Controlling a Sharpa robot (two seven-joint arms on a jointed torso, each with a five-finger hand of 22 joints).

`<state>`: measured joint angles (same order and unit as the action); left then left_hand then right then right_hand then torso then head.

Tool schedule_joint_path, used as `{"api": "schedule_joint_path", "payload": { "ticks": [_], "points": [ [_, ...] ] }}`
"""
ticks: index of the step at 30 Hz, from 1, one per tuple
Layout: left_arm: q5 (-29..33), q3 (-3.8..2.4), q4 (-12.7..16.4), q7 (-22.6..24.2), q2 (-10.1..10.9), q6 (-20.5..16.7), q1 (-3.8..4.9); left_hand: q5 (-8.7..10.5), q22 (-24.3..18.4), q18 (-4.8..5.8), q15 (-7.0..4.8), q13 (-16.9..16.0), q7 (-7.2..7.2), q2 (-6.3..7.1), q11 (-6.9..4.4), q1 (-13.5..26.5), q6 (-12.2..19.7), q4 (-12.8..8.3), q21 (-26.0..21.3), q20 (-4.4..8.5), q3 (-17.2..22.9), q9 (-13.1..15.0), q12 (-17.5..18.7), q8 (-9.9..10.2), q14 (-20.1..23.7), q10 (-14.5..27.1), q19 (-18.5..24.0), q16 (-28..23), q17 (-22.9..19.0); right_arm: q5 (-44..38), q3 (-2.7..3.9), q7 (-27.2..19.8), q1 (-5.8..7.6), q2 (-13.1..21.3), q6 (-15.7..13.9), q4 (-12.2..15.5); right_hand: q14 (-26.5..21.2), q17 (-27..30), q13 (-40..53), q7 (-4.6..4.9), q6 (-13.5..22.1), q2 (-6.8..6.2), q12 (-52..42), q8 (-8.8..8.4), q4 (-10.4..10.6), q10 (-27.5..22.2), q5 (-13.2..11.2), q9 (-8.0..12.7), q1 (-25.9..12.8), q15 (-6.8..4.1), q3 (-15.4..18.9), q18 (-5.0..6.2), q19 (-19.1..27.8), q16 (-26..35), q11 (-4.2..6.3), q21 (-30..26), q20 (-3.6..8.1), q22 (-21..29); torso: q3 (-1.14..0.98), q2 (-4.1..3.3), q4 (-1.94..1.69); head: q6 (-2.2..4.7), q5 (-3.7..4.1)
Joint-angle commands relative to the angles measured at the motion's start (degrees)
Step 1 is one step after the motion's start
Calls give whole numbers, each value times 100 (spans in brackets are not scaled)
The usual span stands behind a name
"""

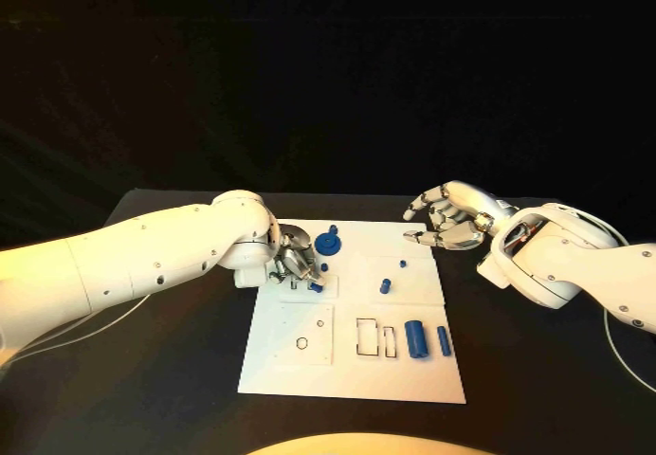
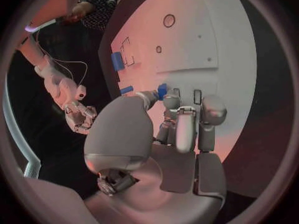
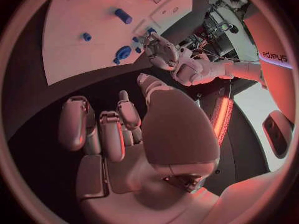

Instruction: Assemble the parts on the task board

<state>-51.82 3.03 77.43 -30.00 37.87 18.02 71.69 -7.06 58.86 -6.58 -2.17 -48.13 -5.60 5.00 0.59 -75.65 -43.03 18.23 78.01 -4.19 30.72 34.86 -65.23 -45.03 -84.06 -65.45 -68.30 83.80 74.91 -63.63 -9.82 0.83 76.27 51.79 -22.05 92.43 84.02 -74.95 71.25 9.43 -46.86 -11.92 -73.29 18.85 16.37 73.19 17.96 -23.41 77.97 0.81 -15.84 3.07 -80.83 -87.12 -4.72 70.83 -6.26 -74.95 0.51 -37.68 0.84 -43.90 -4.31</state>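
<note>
The only legible writing is the dark brand word "Sharpa", seen turned sideways and cut at the edge, printed on the white casing of the robot's body in the right wrist view. The white rectangular task board (image 1: 410, 365) carries only thin black outlines of rectangles and circles, with no letters or numbers readable

Task board (image 1: 294, 379): flat white plate, matt, smooth. Parts on board, e.g. gear-shaped piece (image 1: 328, 243) and cylinder (image 1: 414, 339): blue, plastic-looking, slight sheen. Table (image 1: 178, 379) around board: black, matt. Both hands (image 1: 293, 263) (image 1: 447, 218) beside board: silver, metallic sheen; arm shells glossy white plastic.
</note>
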Motion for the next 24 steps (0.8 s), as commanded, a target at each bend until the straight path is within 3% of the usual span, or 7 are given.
{"api": "schedule_joint_path", "payload": {
  "ticks": [1, 13, 24],
  "points": [
    [447, -12, 42, 56, 44, -230, 0, 9, 27, 55, -46, -24, 82, 13, 8, 78, -122, -703, 43, 3, 761, 357, -41, -29, -261, -61, -50, 29, 508, -56, 0, -42, -6, -6, 75, -4, 412, -792, -5, -6, 28, 26, 32, 37, -16, -18, 29, 6, 8, -49, 10, 112, 36, 37, 16, -32, -7, -427, -1, -3, -2, 2, -10],
    [534, -30, 290, 128, 339, -831, -15, 6, 204, 85, -78, -146, 111, 152, -25, 265, -166, -959, 123, 34, 1177, 467, -112, -92, -306, -219, -181, 77, 589, -56, -1, -56, -7, 12, 68, -1, 410, -784, -13, -5, 31, 24, 39, 40, -8, -25, 42, 8, -3, -48, 12, 114, 40, 41, 15, -43, -7, -421, -4, 3, 0, -6, -6],
    [-681, -29, 578, 130, 472, -1174, -91, 1, 322, 105, -102, -241, 132, 252, -49, 378, -226, -1101, 176, 58, 1451, 517, -163, -116, -336, -340, -269, 108, 643, -55, -1, -66, -9, 17, 70, -10, 411, -787, -13, -4, 35, 27, 38, 45, 6, -24, 55, 11, -27, -48, 17, 114, 41, 41, 13, -50, -7, -419, -6, 6, -16, -50, -39]
  ]
}}
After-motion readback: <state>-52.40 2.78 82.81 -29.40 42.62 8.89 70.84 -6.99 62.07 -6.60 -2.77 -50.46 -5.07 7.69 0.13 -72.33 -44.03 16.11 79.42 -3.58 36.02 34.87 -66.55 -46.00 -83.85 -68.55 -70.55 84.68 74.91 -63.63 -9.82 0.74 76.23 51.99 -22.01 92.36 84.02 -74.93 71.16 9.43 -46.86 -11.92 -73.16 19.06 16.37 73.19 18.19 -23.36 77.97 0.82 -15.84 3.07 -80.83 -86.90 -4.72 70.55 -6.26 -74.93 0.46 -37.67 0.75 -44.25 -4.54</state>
